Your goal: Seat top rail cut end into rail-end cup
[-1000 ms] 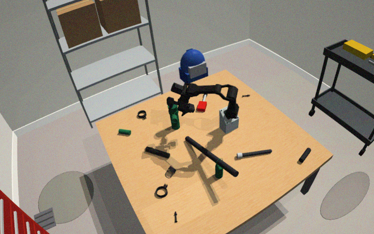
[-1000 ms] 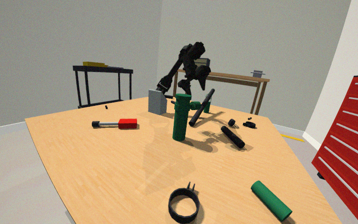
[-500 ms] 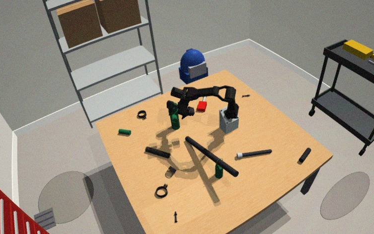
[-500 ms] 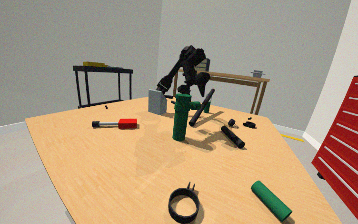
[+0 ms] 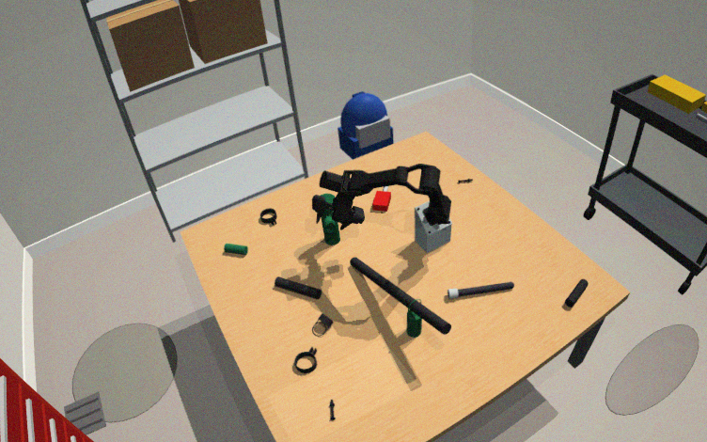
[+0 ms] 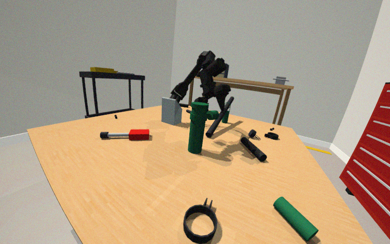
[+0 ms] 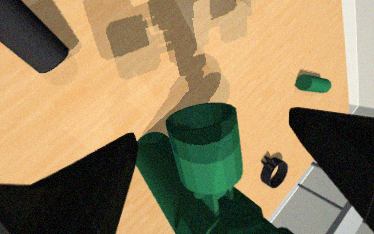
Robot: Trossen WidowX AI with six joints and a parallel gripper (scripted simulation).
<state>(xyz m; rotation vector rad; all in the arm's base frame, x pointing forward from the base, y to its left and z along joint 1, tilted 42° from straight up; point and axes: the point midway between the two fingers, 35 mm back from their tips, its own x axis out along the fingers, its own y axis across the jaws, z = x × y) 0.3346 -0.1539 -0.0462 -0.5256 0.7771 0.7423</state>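
Observation:
The big green post (image 5: 332, 237) (image 6: 196, 137) stands upright. Its brace band (image 6: 193, 116) sits high, just under the post cap (image 6: 199, 104), and carries the green rail-end cup (image 6: 213, 114) (image 7: 206, 155), whose mouth looks empty. My gripper (image 5: 331, 222) (image 7: 211, 128) is open at the post top, one finger on each side of the cup in the wrist view; contact is unclear. The black top rail (image 5: 400, 291) (image 6: 219, 120) (image 7: 21, 32) slopes through the loop cap on the short green post (image 5: 413, 325) (image 6: 225, 117). Its low end lies near the table, apart from the cup.
A dark tube (image 5: 297, 287) (image 6: 252, 149) and a green tube (image 5: 235, 249) (image 6: 294, 218) (image 7: 314, 83) lie on the table. A red-handled tool (image 5: 382, 200) (image 6: 139, 134) lies behind the post in the top view. A white-ended rod (image 5: 482, 290) lies near the rail.

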